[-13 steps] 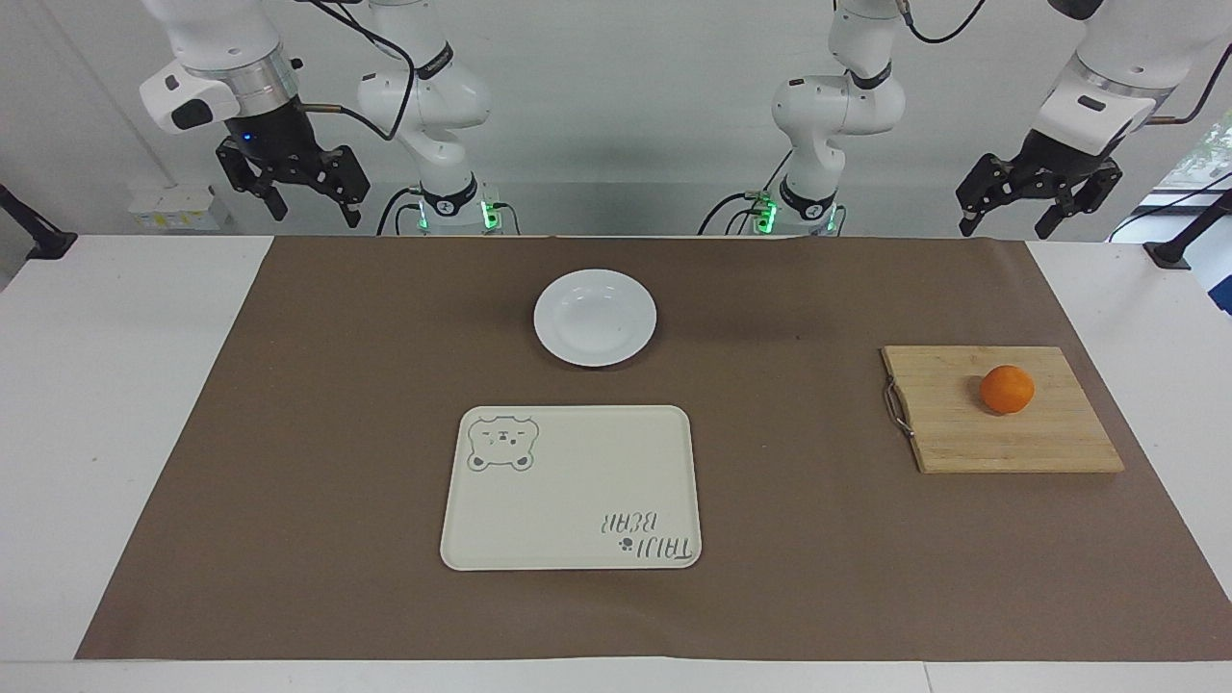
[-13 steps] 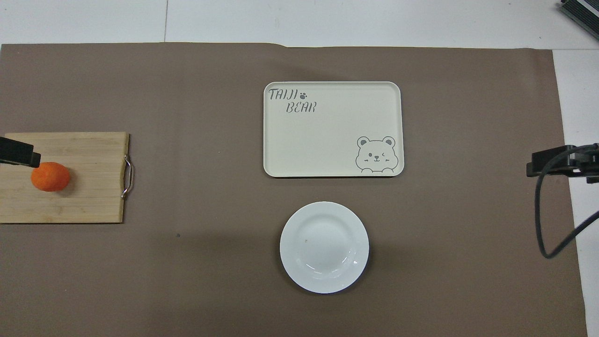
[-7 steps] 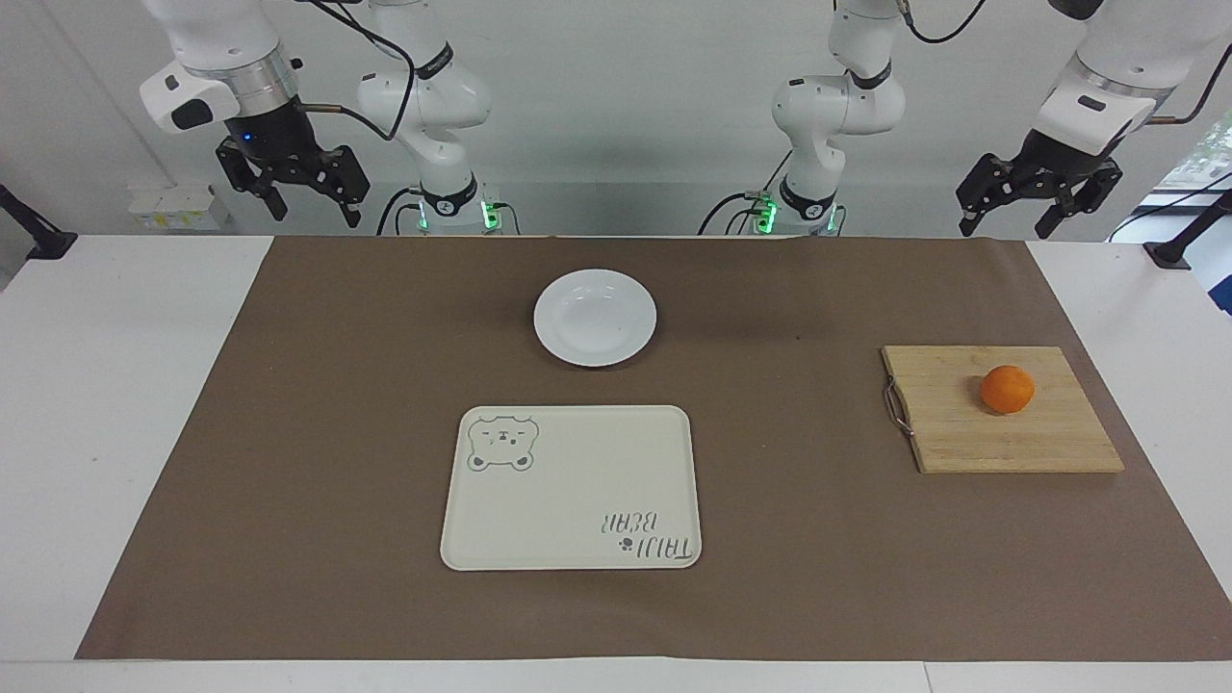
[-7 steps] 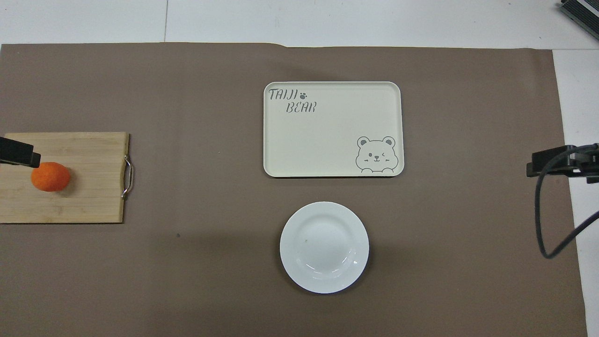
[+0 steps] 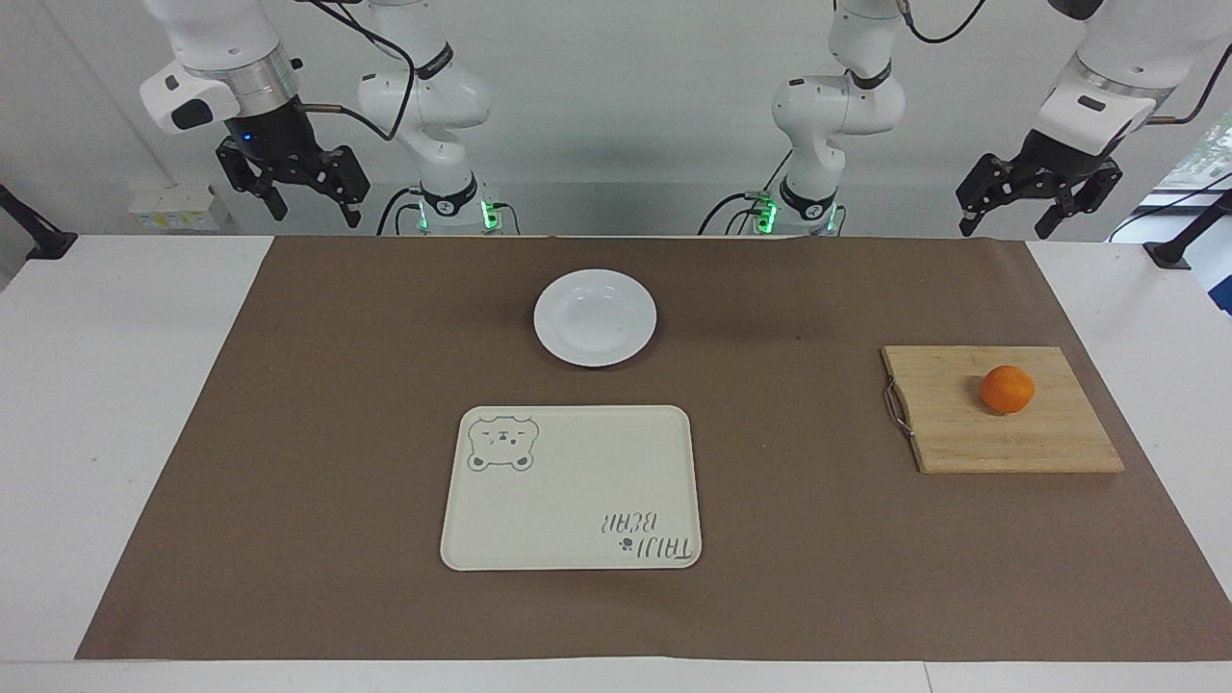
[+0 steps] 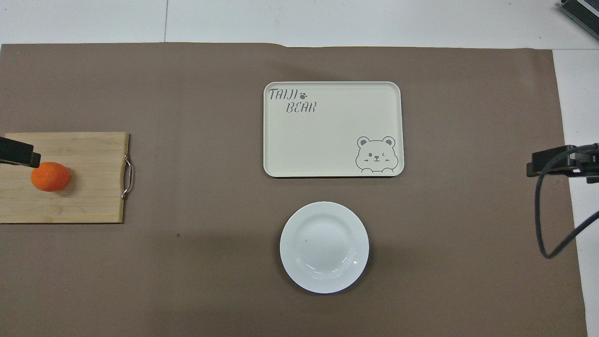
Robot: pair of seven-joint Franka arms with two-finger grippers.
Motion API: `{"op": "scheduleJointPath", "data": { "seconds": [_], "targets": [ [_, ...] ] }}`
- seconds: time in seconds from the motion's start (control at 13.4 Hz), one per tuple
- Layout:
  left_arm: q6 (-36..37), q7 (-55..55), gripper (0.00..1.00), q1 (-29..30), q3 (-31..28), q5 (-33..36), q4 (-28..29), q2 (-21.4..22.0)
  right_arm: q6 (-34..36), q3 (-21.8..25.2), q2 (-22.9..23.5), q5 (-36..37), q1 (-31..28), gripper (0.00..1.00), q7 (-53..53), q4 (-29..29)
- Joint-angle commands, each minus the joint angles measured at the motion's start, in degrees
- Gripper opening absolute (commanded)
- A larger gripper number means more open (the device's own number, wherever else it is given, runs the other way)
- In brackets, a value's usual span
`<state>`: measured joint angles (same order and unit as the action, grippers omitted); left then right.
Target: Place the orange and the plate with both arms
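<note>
The orange lies on a wooden cutting board toward the left arm's end of the table. The white plate sits empty on the brown mat, in the middle and near the robots. My left gripper hangs open and empty, high in the air at the left arm's end; only its tip shows in the overhead view, beside the orange. My right gripper hangs open and empty, high at the right arm's end.
A cream rectangular tray with a bear drawing and lettering lies empty on the mat, farther from the robots than the plate. The board has a metal handle on the side toward the tray. A brown mat covers the table.
The right gripper has not moved. The orange, plate, tray and left gripper have not moved.
</note>
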<state>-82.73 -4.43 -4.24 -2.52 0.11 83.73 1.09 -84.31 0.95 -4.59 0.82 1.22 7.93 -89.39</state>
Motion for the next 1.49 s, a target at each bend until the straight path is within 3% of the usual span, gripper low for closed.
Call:
{"op": "scheduleJointPath", "data": {
  "seconds": [0.0,0.37,0.9,1.19,1.42],
  "targets": [
    [-0.5,0.2,1.00,0.2,0.2,0.7,1.7,1.5,0.2,-0.1,0.0,-1.1,-0.6,1.00,-1.4,0.2],
    [0.2,0.4,1.00,-0.2,0.3,0.7,1.9,1.6,0.2,-0.1,0.1,-1.1,-0.6,1.00,-1.4,0.2],
    [-6.6,-1.7,1.00,1.4,0.2,0.6,4.3,2.0,0.2,-0.1,0.1,-1.1,-0.6,1.00,-1.4,0.2],
    [-10.8,-4.9,1.00,3.9,0.2,0.5,8.8,1.8,0.2,-0.1,0.1,-1.1,-0.6,1.00,-1.4,0.2],
    [-18.1,-6.4,1.00,4.8,0.2,0.5,15.1,1.7,0.2,-0.1,0.0,-1.0,-0.6,1.00,-1.4,0.2]
  ]
}}
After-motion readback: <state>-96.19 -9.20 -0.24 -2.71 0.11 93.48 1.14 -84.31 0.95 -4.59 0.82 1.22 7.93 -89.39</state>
